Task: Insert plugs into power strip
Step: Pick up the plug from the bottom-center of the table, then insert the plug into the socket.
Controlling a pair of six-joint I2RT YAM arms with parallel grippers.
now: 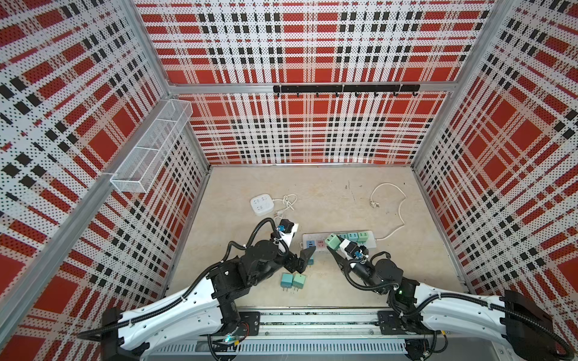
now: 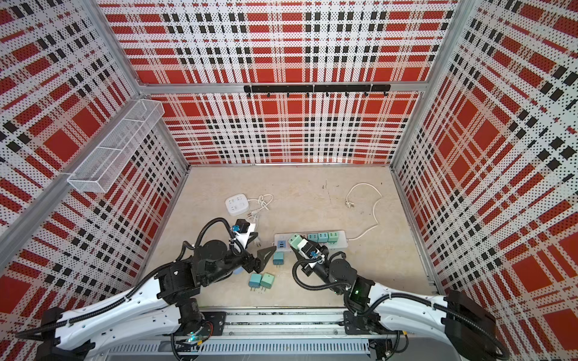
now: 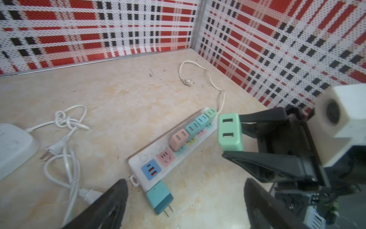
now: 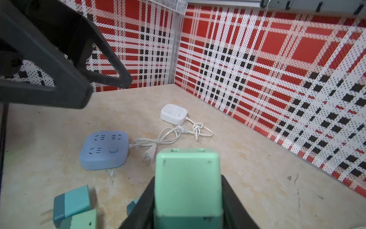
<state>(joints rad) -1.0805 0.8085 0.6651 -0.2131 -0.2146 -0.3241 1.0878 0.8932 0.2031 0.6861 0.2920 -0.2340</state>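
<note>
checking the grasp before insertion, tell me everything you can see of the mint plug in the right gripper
The mint plug is a small rounded cube of smooth pale green plastic, with two rectangular slots on one face. Its prongs are hidden. The right gripper is shut on it, black fingers pressing two opposite sides. In both top views it sits at an angle over the long power strip, apparently lifted clear. Only the fingers visibly touch it.
</note>
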